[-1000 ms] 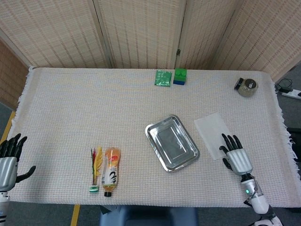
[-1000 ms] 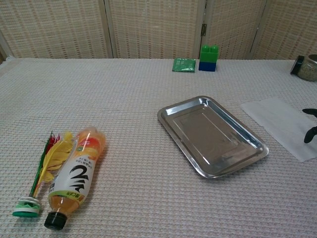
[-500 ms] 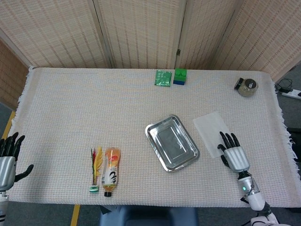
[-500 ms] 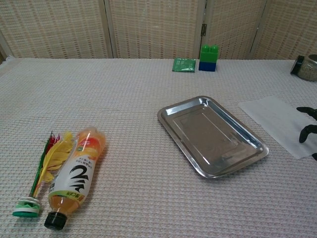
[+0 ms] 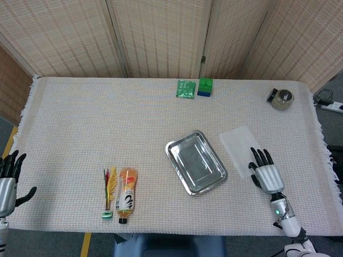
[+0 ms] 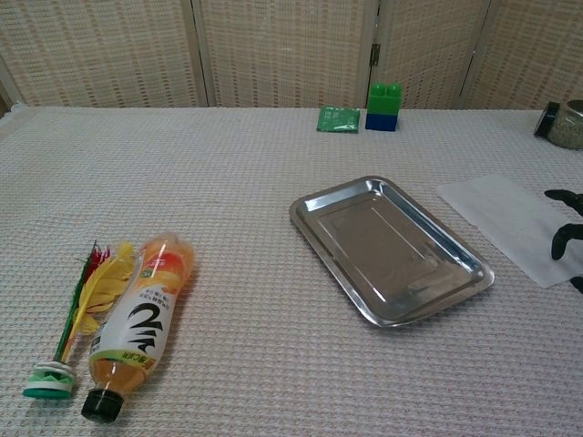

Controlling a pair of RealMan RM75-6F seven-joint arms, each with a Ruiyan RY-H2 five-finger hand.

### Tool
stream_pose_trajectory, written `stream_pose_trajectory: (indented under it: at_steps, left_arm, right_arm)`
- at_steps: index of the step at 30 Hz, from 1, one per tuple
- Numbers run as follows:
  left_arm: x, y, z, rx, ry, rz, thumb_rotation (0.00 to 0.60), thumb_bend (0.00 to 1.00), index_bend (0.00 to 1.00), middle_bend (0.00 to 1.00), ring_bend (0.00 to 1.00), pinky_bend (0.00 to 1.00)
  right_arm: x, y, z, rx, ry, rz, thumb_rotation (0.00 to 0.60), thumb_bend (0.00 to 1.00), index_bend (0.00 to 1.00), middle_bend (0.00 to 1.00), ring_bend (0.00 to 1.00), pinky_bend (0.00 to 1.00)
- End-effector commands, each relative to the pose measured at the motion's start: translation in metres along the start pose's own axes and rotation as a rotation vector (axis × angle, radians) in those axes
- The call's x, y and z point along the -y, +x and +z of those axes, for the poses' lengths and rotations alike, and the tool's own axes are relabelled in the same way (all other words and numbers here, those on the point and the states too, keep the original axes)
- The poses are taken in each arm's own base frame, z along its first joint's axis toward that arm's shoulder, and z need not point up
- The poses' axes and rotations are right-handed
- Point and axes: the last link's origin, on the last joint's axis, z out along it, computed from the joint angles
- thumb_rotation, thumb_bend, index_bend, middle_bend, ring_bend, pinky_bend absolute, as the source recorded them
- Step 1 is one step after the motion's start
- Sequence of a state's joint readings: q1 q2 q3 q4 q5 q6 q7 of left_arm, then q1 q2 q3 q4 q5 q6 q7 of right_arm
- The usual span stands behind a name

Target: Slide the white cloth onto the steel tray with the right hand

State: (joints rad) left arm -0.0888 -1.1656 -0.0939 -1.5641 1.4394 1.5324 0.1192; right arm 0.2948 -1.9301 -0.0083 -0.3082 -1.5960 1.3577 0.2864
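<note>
The white cloth (image 5: 239, 148) (image 6: 511, 221) lies flat on the table just right of the steel tray (image 5: 196, 162) (image 6: 389, 248), close to it but not overlapping. My right hand (image 5: 266, 172) rests palm down with spread fingers on the cloth's near right corner; only its black fingertips (image 6: 565, 228) show at the right edge of the chest view. My left hand (image 5: 9, 180) hovers open at the table's near left edge, holding nothing. The tray is empty.
An orange drink bottle (image 5: 126, 194) (image 6: 137, 323) and a feathered shuttlecock (image 5: 109, 192) (image 6: 77, 320) lie at the near left. A green packet (image 5: 185, 89), a green-and-blue block (image 5: 204, 87) and a small jar (image 5: 280, 98) stand along the back.
The right hand has shifted slightly left and back, and the cloth under its fingers has slid a little toward the tray. The left hand has barely moved.
</note>
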Motion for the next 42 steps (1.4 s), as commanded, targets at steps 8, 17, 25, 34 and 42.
stream_pose_trajectory:
  at_steps: [8,17,25,34,42]
  left_arm:
    - [0.000,0.001,0.000,-0.009,0.005,0.008,0.600,0.29,0.00,0.00,0.00,0.00]
    - [0.001,0.001,0.000,-0.022,0.017,0.015,0.600,0.29,0.00,0.00,0.00,0.00]
    - [0.002,0.001,0.000,-0.025,0.018,0.018,0.600,0.29,0.00,0.00,0.00,0.00]
    - [0.002,0.003,0.000,-0.036,0.014,0.019,0.600,0.29,0.00,0.00,0.00,0.00]
    - [0.002,0.003,-0.001,-0.038,0.011,0.019,0.600,0.29,0.00,0.00,0.00,0.00]
  right_arm:
    - [-0.001,0.001,0.008,-0.001,-0.010,-0.030,0.600,0.43,0.46,0.04,0.01,0.00]
    - [0.006,0.004,0.017,-0.049,-0.028,0.001,0.600,0.46,0.46,0.05,0.03,0.00]
    - [0.013,0.007,0.026,-0.072,-0.022,0.007,0.600,0.49,0.54,0.12,0.07,0.00]
    - [0.016,0.012,0.031,-0.116,-0.022,0.046,0.600,0.51,0.64,0.21,0.12,0.00]
    - [0.017,0.017,0.033,-0.157,-0.032,0.075,0.600,0.52,0.67,0.26,0.17,0.00]
